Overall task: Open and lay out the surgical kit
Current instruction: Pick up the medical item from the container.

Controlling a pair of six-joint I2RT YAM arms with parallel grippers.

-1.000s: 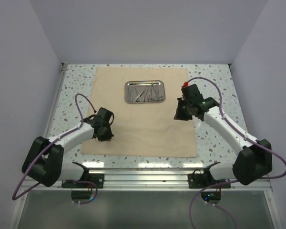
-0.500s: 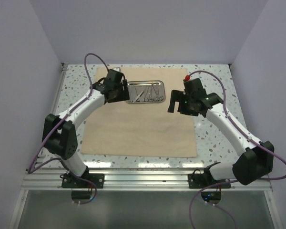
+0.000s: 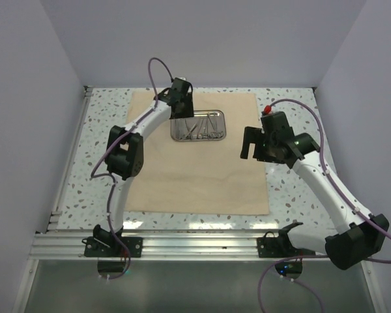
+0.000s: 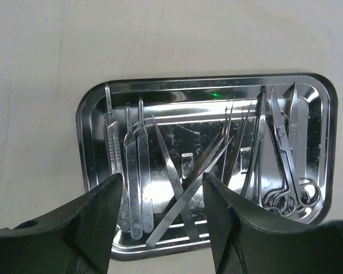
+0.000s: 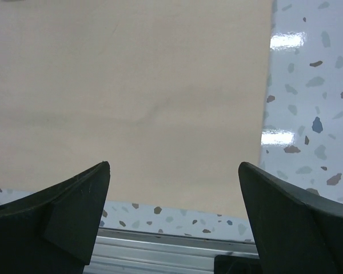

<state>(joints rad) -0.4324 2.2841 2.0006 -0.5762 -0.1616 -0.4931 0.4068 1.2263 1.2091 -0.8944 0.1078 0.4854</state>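
Observation:
The beige cloth wrap point(image 3: 195, 169) lies spread flat on the table. On its far half sits the steel tray point(image 3: 199, 139), holding tweezers and scissors. My left gripper point(image 3: 181, 107) hovers over the tray's left end, open. In the left wrist view its dark fingers straddle crossed tweezers point(image 4: 177, 200) from above. Flat handles point(image 4: 134, 171) lie at the left of the tray point(image 4: 217, 81) and scissors point(image 4: 283, 148) at the right. My right gripper point(image 3: 252, 145) hangs wide open over the cloth's right edge. Between its fingers point(image 5: 174, 168) mostly cloth point(image 5: 131, 85) shows.
Speckled tabletop point(image 3: 104, 130) borders the cloth on all sides and shows right of it point(image 5: 314, 85). An aluminium rail point(image 3: 195, 244) runs along the near edge, seen too as the rail point(image 5: 160, 245) in the right wrist view. Walls enclose the left, right and back.
My left arm has swung from the cloth's near left corner up to the tray, and its gripper has opened. My right gripper has opened wide and drifted slightly right.

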